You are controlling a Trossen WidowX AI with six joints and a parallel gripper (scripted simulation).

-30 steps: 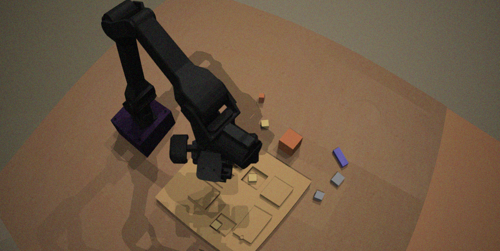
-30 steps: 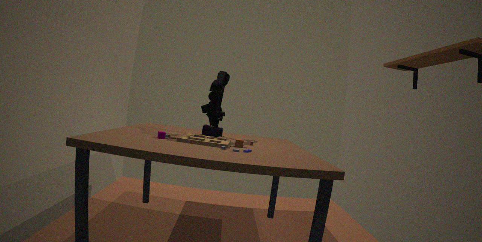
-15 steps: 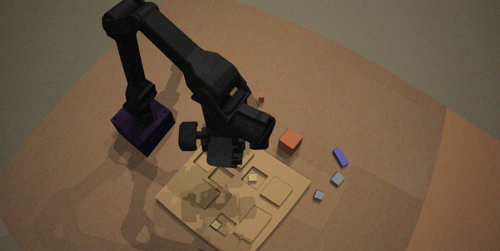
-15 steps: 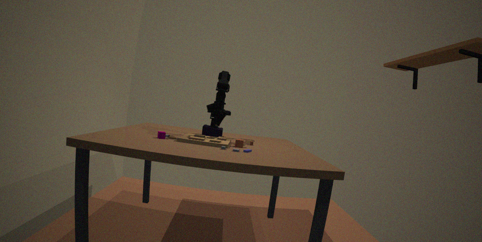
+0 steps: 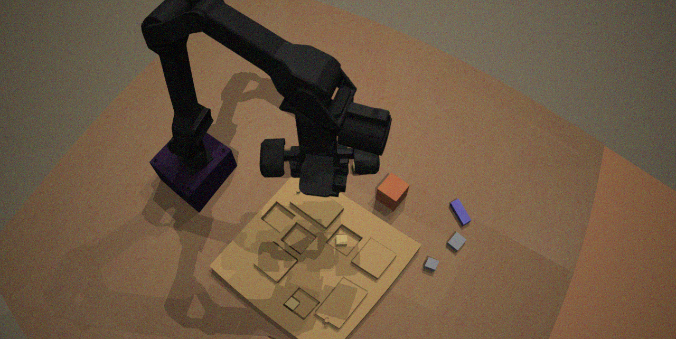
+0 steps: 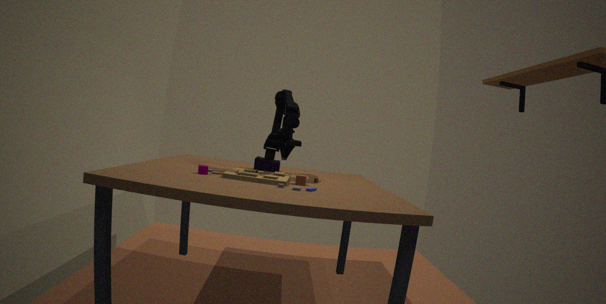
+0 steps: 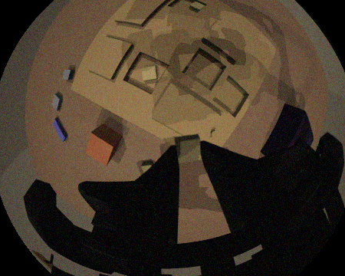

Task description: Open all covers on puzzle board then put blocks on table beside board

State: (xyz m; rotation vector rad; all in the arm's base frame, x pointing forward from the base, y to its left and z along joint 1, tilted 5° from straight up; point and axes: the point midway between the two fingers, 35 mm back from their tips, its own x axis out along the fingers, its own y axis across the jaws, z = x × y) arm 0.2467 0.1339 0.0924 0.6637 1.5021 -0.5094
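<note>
My gripper [image 6: 284, 158] [image 7: 188, 148] is shut on a pale yellow block [image 7: 188, 146], raised above the table by the puzzle board [image 5: 401, 244] [image 6: 255, 179] [image 7: 115, 100]. One pale block [image 5: 341, 239] [image 7: 149, 73] lies in an uncovered well. Another block [image 5: 292, 302] [image 7: 198, 5] lies in the well at the board's near side in the top view. Two wells [image 5: 299, 238] [image 5: 278, 216] look empty. Flat covers [image 5: 373, 257] [image 5: 341, 301] [image 5: 275, 261] [image 5: 319, 209] lie beside the wells. Another yellowish block [image 7: 146, 167] lies on the table. The fingertips are hidden in the top view.
An orange cube [image 5: 393, 191] [image 6: 300, 180] [image 7: 101, 149] stands beside the board. A blue block [image 5: 459, 212] [image 7: 60, 129] and two grey blocks [image 5: 456, 241] [image 5: 431, 263] lie farther out. A magenta cube [image 6: 202, 169] and a small reddish cube [image 6: 316, 180] show in the exterior view.
</note>
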